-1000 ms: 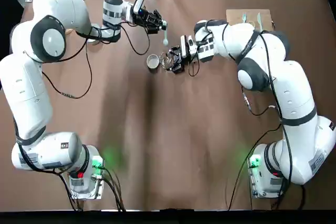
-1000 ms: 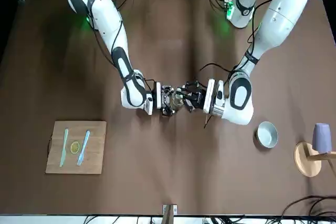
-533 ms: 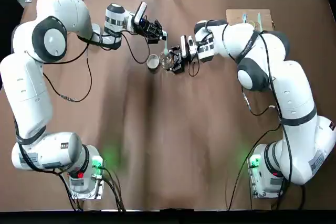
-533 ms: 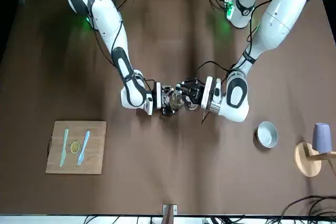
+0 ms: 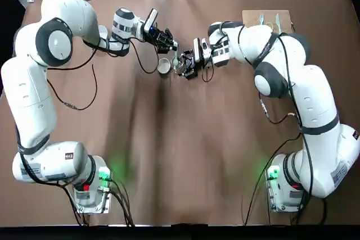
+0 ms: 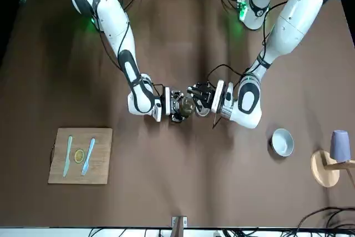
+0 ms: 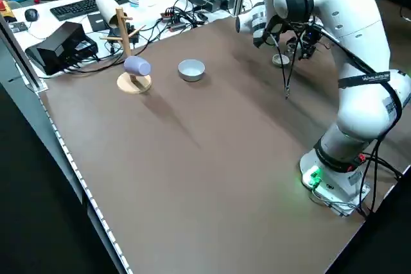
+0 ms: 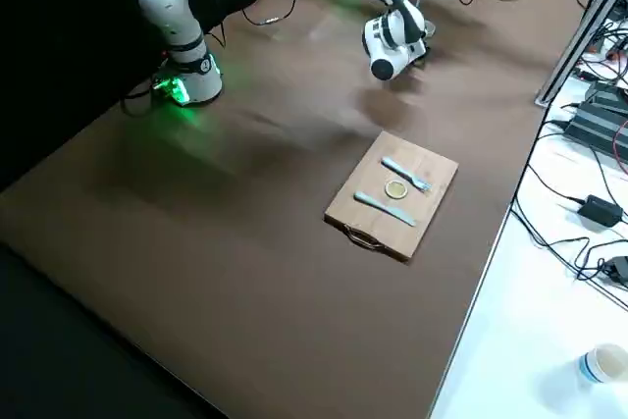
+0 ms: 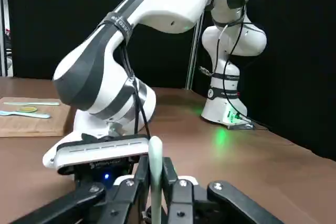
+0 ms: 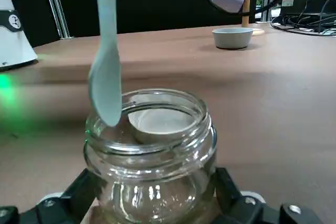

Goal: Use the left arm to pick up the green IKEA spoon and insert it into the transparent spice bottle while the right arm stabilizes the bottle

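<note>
Left hand: closed on the handle of the green spoon, its two fingers pinching it from either side; it is at the far middle of the table, just beside the right hand.
Right hand: gripping the clear glass jar, one finger on each side of the body, mouth facing up and uncovered.
Spoon: hanging bowl-down, close to upright, its tip overlapping the jar's rim in the right wrist view; whether it is already inside the mouth or just outside the glass, I cannot tell.
Just changed: the left hand has come nearer over the last second, carrying the spoon from well on the far side of the jar to right beside its mouth; the right hand and jar have stayed put.
Meaning for the task: pickup is done and the approach looks almost finished; what remains is lining up, lowering and letting go.
Next move: probably a small sideways correction towards the middle of the opening, then straight down.
Risk: the bowl could catch on the rim and twist in the left hand's grip, or push the jar askew.
Small tin: on the table, just left of the jar, perhaps close enough to mind.
Wooden board: far right, carrying the knife and fork, well apart from the work.
White bowl: far left.
</note>
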